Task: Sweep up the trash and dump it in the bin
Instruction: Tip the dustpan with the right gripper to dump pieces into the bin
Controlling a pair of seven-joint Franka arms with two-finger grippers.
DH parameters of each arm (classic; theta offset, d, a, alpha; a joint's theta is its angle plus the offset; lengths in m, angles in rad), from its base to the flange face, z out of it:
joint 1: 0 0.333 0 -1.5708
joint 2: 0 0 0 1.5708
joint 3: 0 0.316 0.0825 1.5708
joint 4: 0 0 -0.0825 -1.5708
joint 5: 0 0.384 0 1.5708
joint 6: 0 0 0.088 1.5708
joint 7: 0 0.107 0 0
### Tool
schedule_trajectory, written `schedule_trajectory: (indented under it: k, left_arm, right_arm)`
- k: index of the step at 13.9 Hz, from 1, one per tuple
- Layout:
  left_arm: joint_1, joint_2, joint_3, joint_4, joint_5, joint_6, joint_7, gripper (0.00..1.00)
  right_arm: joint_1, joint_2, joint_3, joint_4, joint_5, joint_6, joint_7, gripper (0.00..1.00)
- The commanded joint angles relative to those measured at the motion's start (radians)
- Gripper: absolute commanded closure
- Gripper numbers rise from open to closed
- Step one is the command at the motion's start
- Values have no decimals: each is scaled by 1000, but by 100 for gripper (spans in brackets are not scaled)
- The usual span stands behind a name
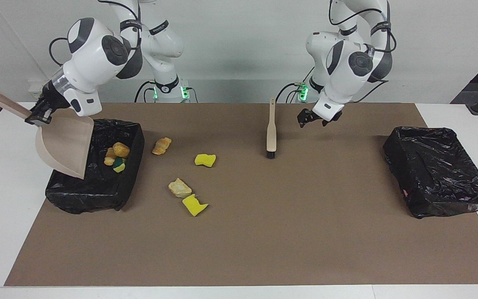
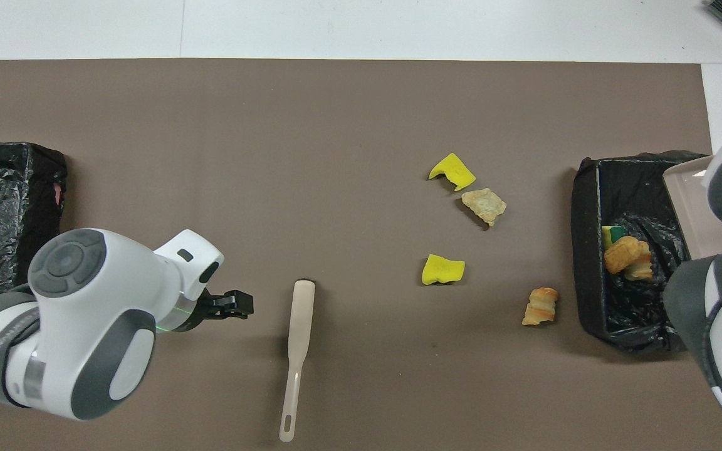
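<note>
The right gripper (image 1: 40,111), pinching the dustpan (image 1: 65,145) handle, tips it over the bin (image 1: 133,139) holding three scraps, four scraps (image 1: 179,187) lying beside it: keep the lip inside the rim; the left gripper (image 1: 310,117), apparently spread, moves near the brush (image 1: 271,135).

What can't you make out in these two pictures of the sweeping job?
- Right pincer: cut off in the overhead view; in the facing view the arm hides its hold on the dustpan.
- Bin by the right arm: dustpan covers part of its inside, so the scrap count is unsure.
- Other bin: cut by the overhead view's edge.
</note>
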Motion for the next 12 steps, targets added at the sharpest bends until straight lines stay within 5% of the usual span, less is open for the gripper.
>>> schedule_trajectory:
  k: [1, 7, 12]
  left_arm:
    - [104, -14, -11, 57, 85, -84, 86, 0]
    - [259, 45, -11, 213, 131, -126, 241, 0]
    - [276, 115, -11, 432, 133, -251, 258, 0]
  right_arm:
    - [47, 12, 6, 27, 87, -13, 134, 100]
    - [87, 153, 13, 231, 454, -11, 488, 100]
    - [331, 286, 29, 359, 540, -69, 994, 100]
